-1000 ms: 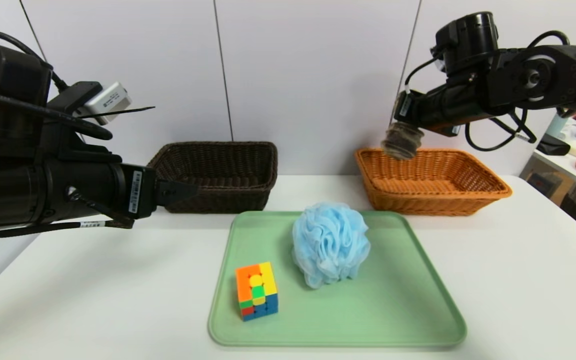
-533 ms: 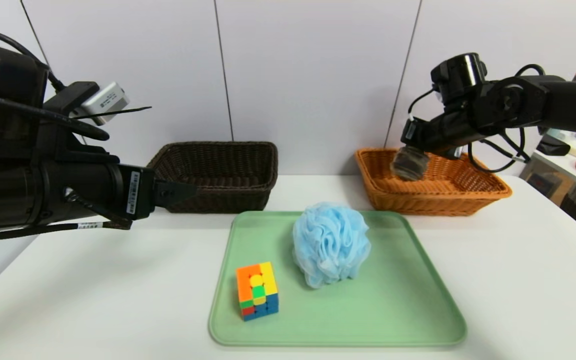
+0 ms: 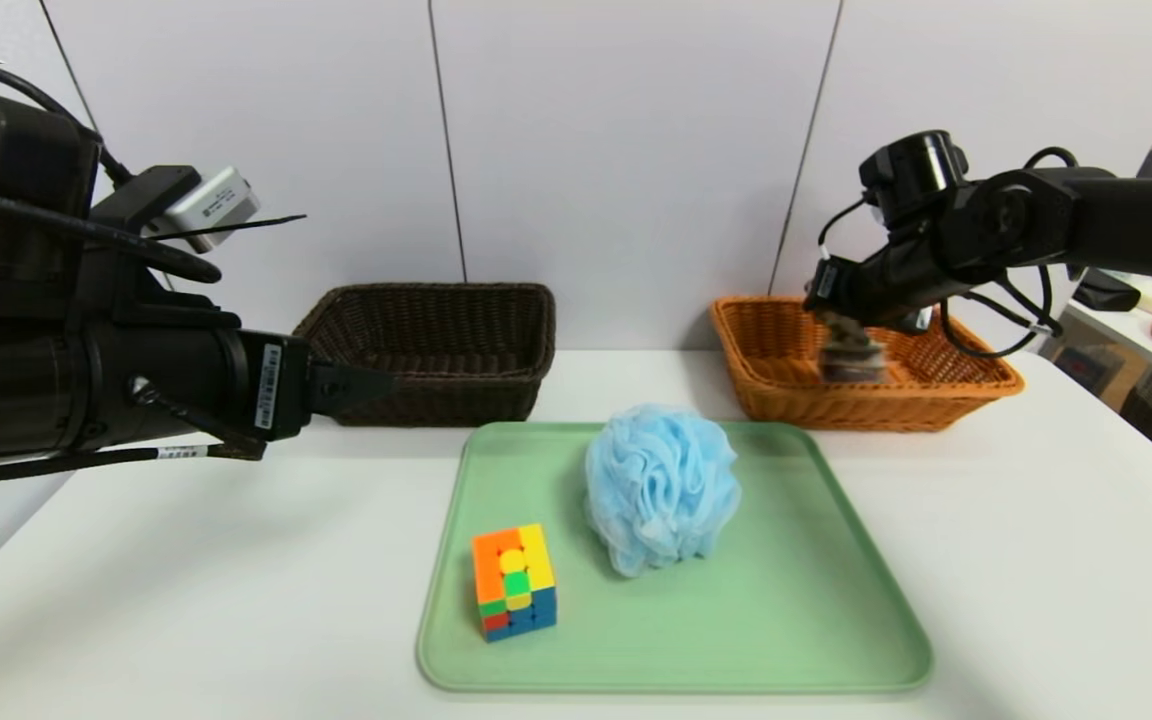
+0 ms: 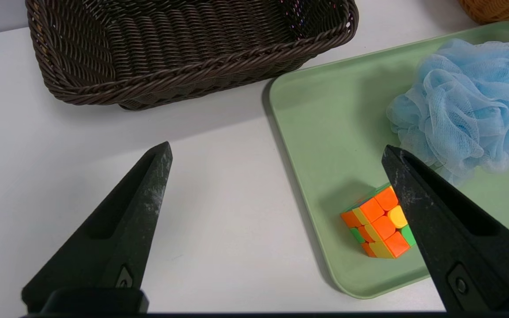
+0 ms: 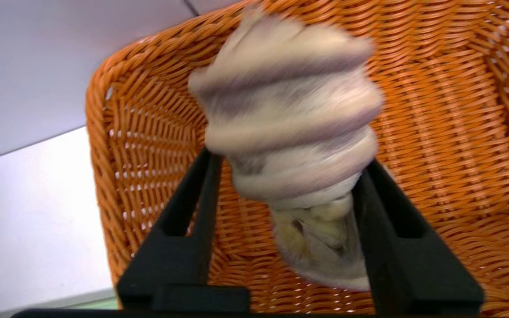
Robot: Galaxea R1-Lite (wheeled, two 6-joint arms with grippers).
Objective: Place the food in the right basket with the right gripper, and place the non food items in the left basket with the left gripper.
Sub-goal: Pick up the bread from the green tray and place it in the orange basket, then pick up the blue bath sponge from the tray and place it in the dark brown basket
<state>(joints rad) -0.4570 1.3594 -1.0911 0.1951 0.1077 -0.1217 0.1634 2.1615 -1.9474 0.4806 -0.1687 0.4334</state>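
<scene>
Food (image 5: 290, 115), a fat roll ridged in cream and dusky bands, was blurred, as if dropping, inside the orange-tan wicker basket (image 3: 876, 407). A yellowish, clear-wrapped patch (image 5: 325, 234) showed beyond its end; whether it belonged to the roll could not be told. The step in hand looked to be the release: the right gripper (image 5: 290, 162), just over the basket, had its black fingers parted partway around the roll, seemingly without a grip. The next move called for letting it settle, then lifting straight clear. Farther out, the fluffy light-blue mesh puff (image 3: 661, 490) and the multicoloured puzzle cube (image 3: 516, 583) lay on the green tray (image 3: 756, 640). The left gripper (image 4: 277, 145) hung near the dark brown wicker basket (image 3: 436, 400), spread wide and holding nothing.
</scene>
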